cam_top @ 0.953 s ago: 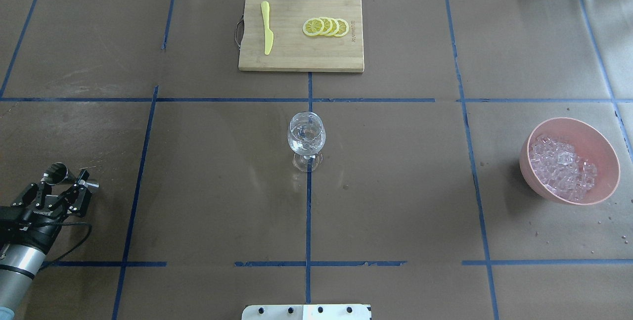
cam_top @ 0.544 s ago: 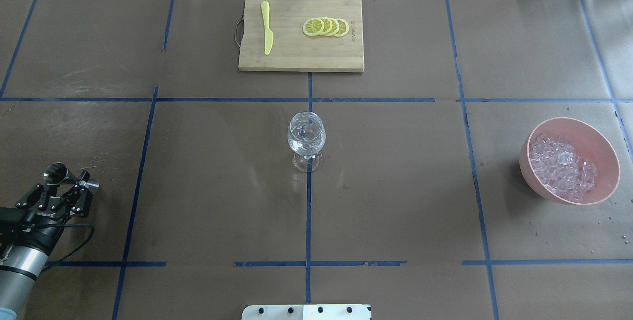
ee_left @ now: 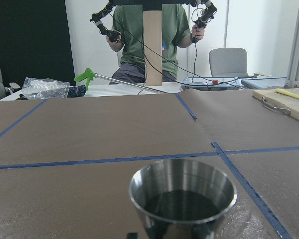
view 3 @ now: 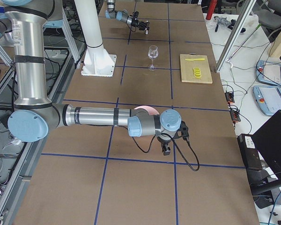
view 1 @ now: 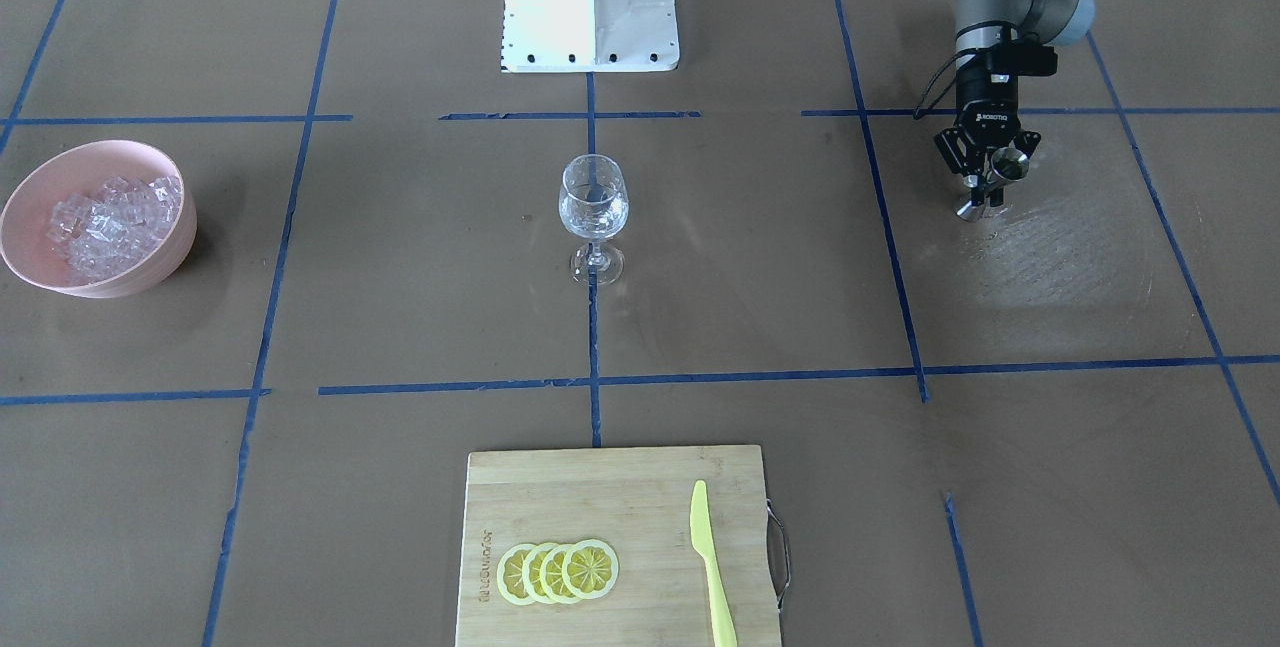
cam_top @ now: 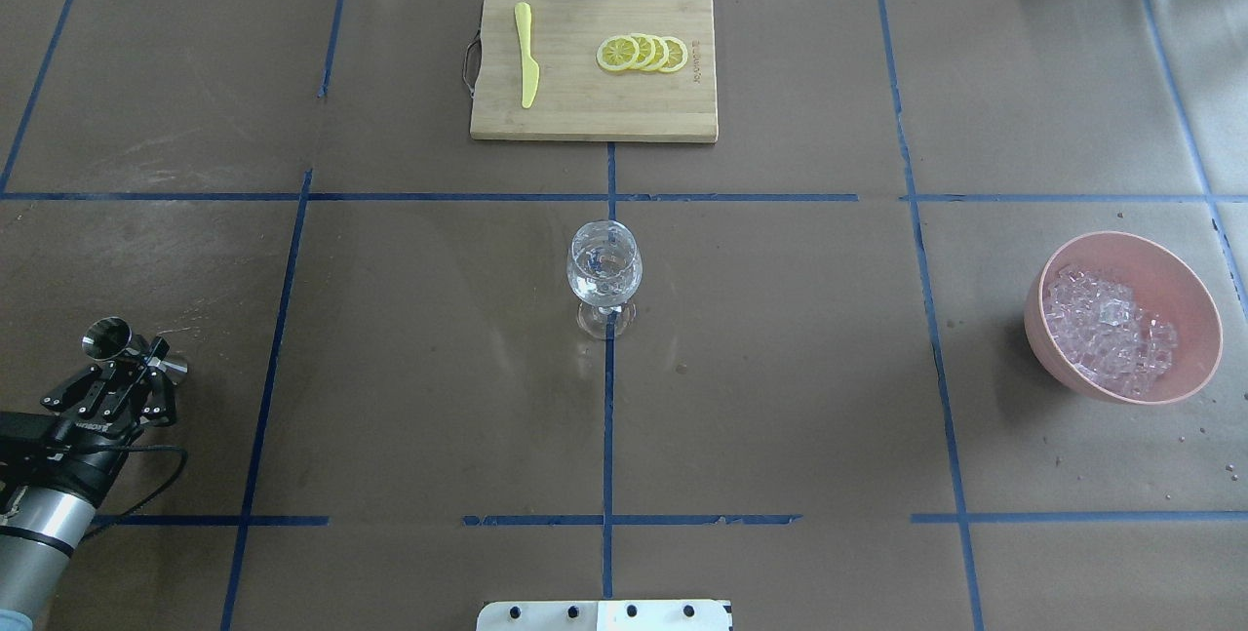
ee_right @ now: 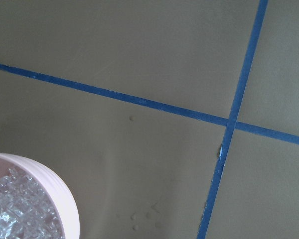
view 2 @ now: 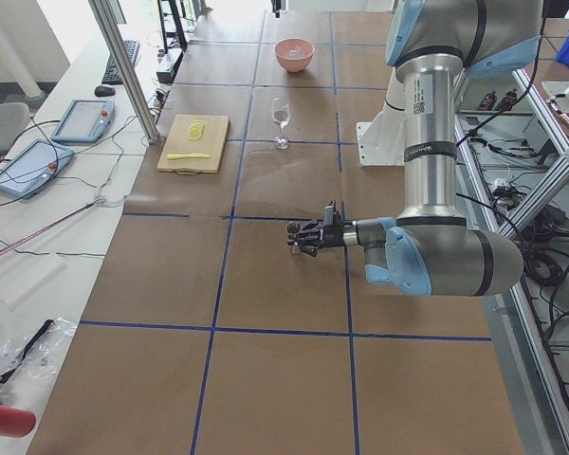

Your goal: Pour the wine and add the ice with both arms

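A stemmed glass (cam_top: 604,265) stands at the table's centre, and a little clear wine seems to lie in its bowl. At the far right a pink bowl (cam_top: 1204,319) holds a heap of clear ice (cam_top: 1107,324). At the left edge my left gripper (cam_top: 144,363) is shut around the waist of a steel jigger (cam_top: 107,338), which stands upright with its foot at the table. The left wrist view shows the jigger's cup (ee_left: 182,194) close up. My right gripper (view 3: 166,150) hangs beside the bowl, just off the table's right end; it is wide open.
At the far side lies a wooden cutting board (cam_top: 593,114) with a yellow knife (cam_top: 526,56) and lemon slices (cam_top: 643,54). The white robot base (view 1: 590,2) sits at the near edge. Droplets dot the paper by the bowl. A person (ee_left: 152,30) sits beyond the table.
My left gripper has just closed on the jigger. The glass and the bowl have not moved.
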Robot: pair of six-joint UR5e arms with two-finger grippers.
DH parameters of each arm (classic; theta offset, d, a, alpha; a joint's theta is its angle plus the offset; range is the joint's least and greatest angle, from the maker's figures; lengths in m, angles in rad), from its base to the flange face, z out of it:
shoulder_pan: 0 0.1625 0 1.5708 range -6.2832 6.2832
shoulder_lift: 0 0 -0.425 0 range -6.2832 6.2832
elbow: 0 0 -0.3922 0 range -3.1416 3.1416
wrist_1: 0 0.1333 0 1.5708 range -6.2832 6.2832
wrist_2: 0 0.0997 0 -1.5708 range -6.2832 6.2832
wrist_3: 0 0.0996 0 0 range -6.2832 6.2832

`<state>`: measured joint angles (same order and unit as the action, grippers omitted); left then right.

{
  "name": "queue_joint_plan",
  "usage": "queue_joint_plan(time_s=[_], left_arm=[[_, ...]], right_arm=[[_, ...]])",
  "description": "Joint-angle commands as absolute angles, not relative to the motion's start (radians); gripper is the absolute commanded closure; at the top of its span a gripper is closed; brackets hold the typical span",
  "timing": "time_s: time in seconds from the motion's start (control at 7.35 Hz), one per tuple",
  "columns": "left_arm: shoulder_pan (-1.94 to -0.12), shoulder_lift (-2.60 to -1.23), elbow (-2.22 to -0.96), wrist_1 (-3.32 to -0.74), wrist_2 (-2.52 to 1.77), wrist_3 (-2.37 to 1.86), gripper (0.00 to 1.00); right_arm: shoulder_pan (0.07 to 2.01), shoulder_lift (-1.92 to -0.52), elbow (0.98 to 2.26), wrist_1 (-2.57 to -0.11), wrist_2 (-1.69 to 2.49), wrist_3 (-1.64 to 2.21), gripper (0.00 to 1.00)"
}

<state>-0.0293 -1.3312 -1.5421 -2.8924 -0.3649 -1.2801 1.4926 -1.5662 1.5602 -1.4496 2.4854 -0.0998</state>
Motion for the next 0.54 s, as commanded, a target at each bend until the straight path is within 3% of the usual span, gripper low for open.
queue_joint_plan(time_s=[0.0,0.27,0.41], left_arm=[[-0.031,-1.318,-1.551,-3.004,-0.37,-1.193,1.0],[-0.026,-1.331,-1.565,-3.323,-0.399,-0.891,1.0],[-0.028,-1.347,-1.601,-3.345,-0.426,-0.774,1.0]], right_arm=[[1.493,-1.565,1.565,-1.448,2.487,-0.097,0.0],[1.493,-1.563,1.571,-1.448,2.487,-0.092,0.0],[1.493,-1.563,1.575,-1.448,2.487,-0.092,0.0]])
